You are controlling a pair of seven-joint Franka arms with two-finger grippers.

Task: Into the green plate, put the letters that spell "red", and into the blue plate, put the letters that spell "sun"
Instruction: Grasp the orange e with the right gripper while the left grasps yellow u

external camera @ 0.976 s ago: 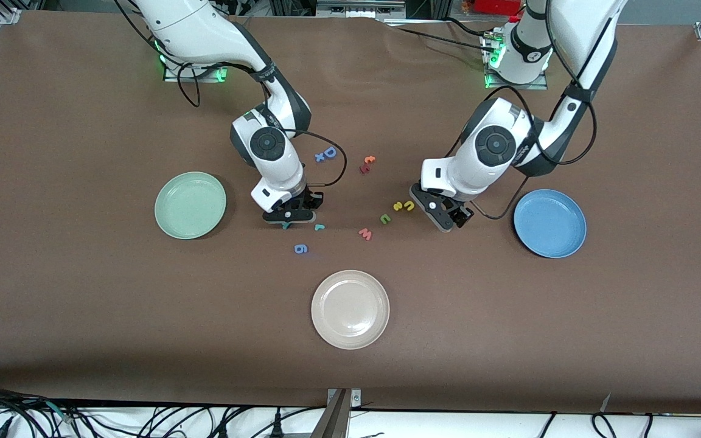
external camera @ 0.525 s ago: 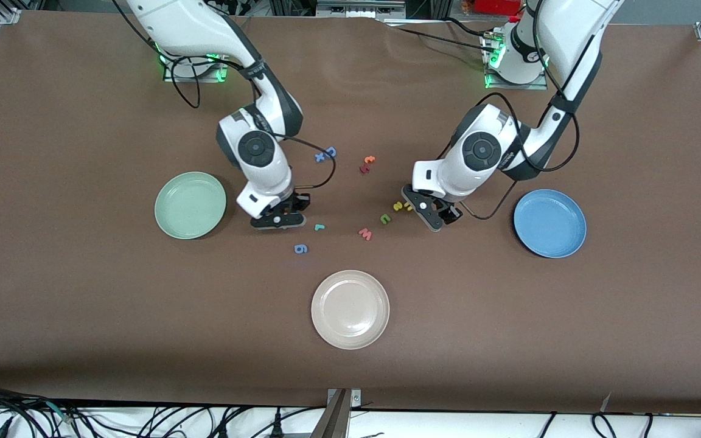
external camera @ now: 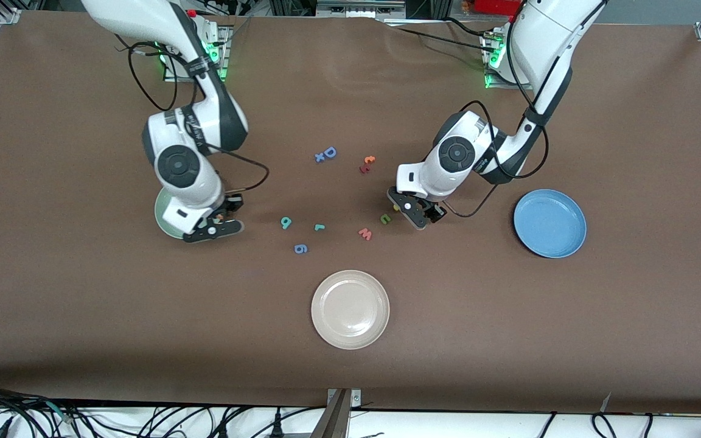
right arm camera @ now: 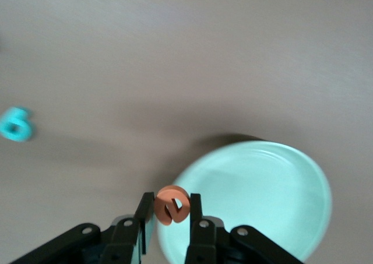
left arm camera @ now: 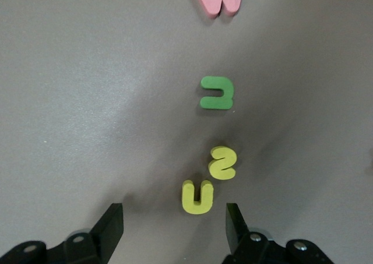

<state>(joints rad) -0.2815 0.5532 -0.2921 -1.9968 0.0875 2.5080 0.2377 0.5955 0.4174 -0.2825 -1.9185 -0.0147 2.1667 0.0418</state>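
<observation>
The work surface is a table (external camera: 509, 340) covered with matte brown sheet. The plates are smooth, round, with raised rims. The letters are small, flat, matte toy shapes with rounded edges.

**Right gripper** (right arm camera: 171, 213): jaws closed on the orange "e" (right arm camera: 172, 204), a ring-shaped letter pinched flat between the black fingers (right arm camera: 196, 208). In the front view the gripper (external camera: 212, 230) is in the air over the rim of the green plate (external camera: 165, 220), at the edge toward the middle of the table. The arm covers most of that plate in the front view; the right wrist view shows its glossy mint interior (right arm camera: 262, 200) empty.

**Left gripper** (left arm camera: 173, 229): jaws apart, holding nothing. In the front view it (external camera: 411, 214) hangs low over the yellow letters. The left wrist view shows the yellow "u"/"n" shape (left arm camera: 197, 197) just in front of the gap between the fingers (left arm camera: 111, 224), with the yellow "s" (left arm camera: 222, 162) just beside it. The green "u"/"n" shape (external camera: 386, 218) lies close by on the table, and the pink "w" (external camera: 365, 233) lies nearer the front camera.

The teal "d" (external camera: 286, 223) and teal "r" (external camera: 319, 227) lie on the table between the two grippers. The blue "g" (external camera: 300, 248) lies nearer the front camera than both.

The blue plate (external camera: 549, 222) stands empty toward the left arm's end of the table. The cream plate (external camera: 350, 309) stands nearest the front camera.
</observation>
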